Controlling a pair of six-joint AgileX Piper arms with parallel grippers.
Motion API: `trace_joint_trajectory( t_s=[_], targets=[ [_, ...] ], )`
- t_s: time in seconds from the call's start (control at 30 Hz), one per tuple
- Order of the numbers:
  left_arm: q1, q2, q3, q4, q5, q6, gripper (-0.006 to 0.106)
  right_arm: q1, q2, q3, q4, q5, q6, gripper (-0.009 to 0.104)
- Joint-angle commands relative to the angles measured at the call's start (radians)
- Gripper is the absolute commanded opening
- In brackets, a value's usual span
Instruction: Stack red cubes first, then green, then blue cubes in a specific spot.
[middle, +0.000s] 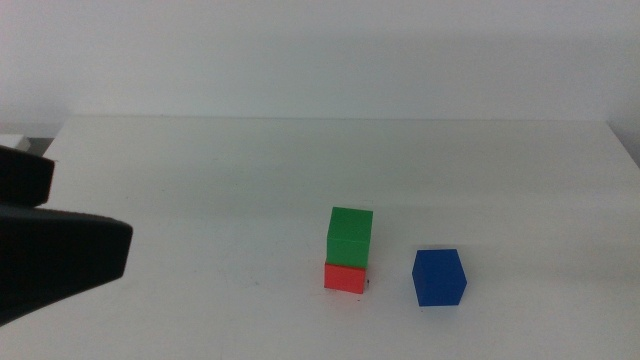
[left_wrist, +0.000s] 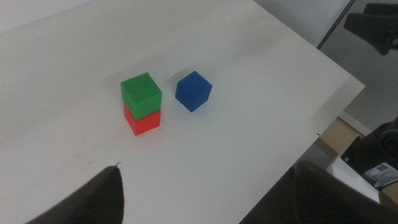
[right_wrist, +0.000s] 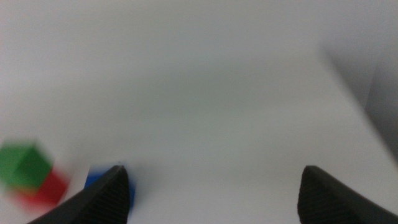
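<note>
The green cube (middle: 350, 236) sits on top of the red cube (middle: 345, 277), a little skewed, on the white table; the pair also shows in the left wrist view as green cube (left_wrist: 141, 94) over red cube (left_wrist: 143, 121). The stack covers the specific spot. The blue cube (middle: 439, 277) stands alone on the table just right of the stack, apart from it. My left gripper (left_wrist: 208, 171) is open and empty, well back from the cubes; it shows as a dark shape at the left edge (middle: 100, 250). My right gripper (right_wrist: 212, 169) is open and empty, with the blue cube (right_wrist: 99, 177) beside one jaw, blurred.
The table's right edge (left_wrist: 329, 118) lies not far beyond the blue cube, with dark equipment (left_wrist: 379, 155) past it. White tabletop (middle: 200, 180) stretches to the left of and behind the stack.
</note>
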Motion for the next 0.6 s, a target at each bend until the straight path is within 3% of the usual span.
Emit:
trace_joint_trajectory(
  t_s=[0.0, 0.1, 0.2, 0.43, 0.57],
  targets=[
    [0.001, -0.002, 0.003, -0.004, -0.013, -0.001, 0.094, -0.008, 0.139, -0.163, 0.060, 0.259, -0.078, 0.093],
    [0.001, -0.002, 0.003, -0.004, -0.015, -0.001, 0.094, -0.008, 0.273, -0.291, 0.099, 0.377, -0.078, 0.093],
    [0.001, -0.002, 0.003, -0.004, -0.015, -0.001, 0.094, -0.008, 0.371, -0.359, 0.129, 0.366, -0.078, 0.093],
    [0.001, -0.002, 0.003, -0.004, -0.015, -0.001, 0.094, -0.008, 0.472, -0.376, 0.132, 0.241, -0.078, 0.093],
    [0.001, -0.002, 0.003, -0.004, -0.015, -0.001, 0.094, -0.008, 0.602, -0.415, 0.163, 0.280, -0.067, 0.093]
  ],
)
